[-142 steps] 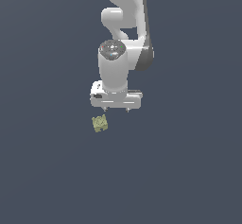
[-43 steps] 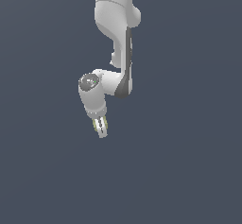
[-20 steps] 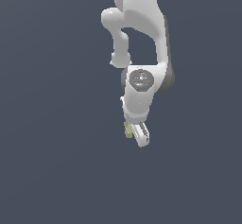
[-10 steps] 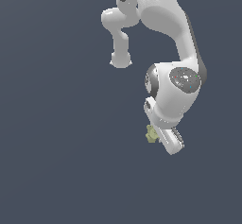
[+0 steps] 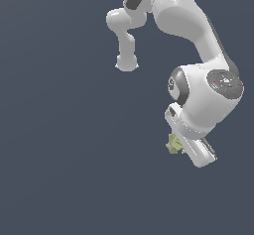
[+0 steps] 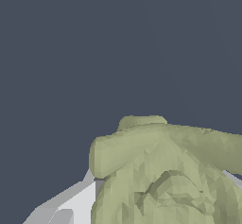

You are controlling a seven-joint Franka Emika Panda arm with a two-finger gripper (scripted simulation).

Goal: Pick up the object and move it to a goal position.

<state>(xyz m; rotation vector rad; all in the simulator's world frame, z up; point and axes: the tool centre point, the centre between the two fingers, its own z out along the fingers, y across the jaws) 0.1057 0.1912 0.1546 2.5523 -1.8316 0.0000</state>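
The pincer [image 5: 184, 148] is pinching the block [image 5: 173, 144], which sits between its fingers [image 6: 71, 204] and fills the lower right of the wrist view. The tight grip lets the arm carry the block through the air toward a goal that neither view shows.

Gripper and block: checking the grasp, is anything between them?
Nothing. In the wrist view the block sits right against a finger; the exterior view shows it at the gripper.
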